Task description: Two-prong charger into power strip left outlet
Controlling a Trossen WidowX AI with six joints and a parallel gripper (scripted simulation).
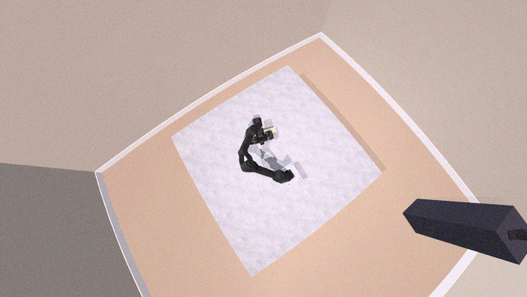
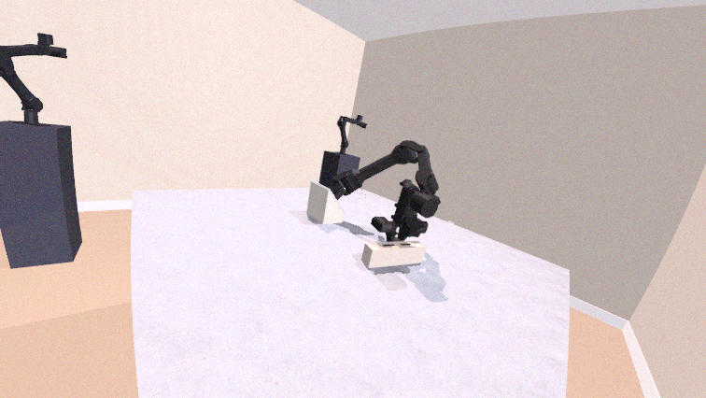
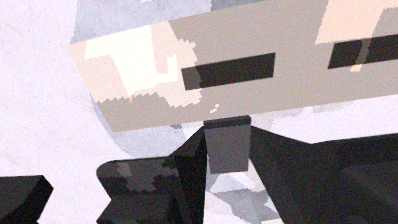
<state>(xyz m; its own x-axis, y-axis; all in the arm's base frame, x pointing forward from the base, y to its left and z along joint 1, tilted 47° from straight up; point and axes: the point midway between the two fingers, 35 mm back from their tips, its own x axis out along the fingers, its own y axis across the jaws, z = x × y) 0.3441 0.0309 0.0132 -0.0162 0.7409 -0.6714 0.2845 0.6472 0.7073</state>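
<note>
The cream power strip (image 1: 272, 130) (image 2: 397, 256) (image 3: 300, 75) lies on the white table and shows two dark recessed outlets. In the wrist view the left outlet (image 3: 227, 71) is in full view, and the right outlet (image 3: 372, 52) is cut off by the frame edge. My gripper (image 2: 395, 235) (image 3: 221, 128) is shut on the dark grey charger (image 3: 229, 150). The charger shows in the wrist view between the fingertips, just below the strip's near edge and left outlet. Its prongs are not visible. Whether it touches the strip I cannot tell.
A white wedge-shaped block (image 2: 318, 202) stands beside the arm's base, behind the strip in the exterior view. Dark pedestals (image 1: 453, 221) (image 2: 36, 192) stand off the table (image 1: 295, 217) (image 2: 296, 320); another small arm and pedestal (image 2: 341, 165) show at the back.
</note>
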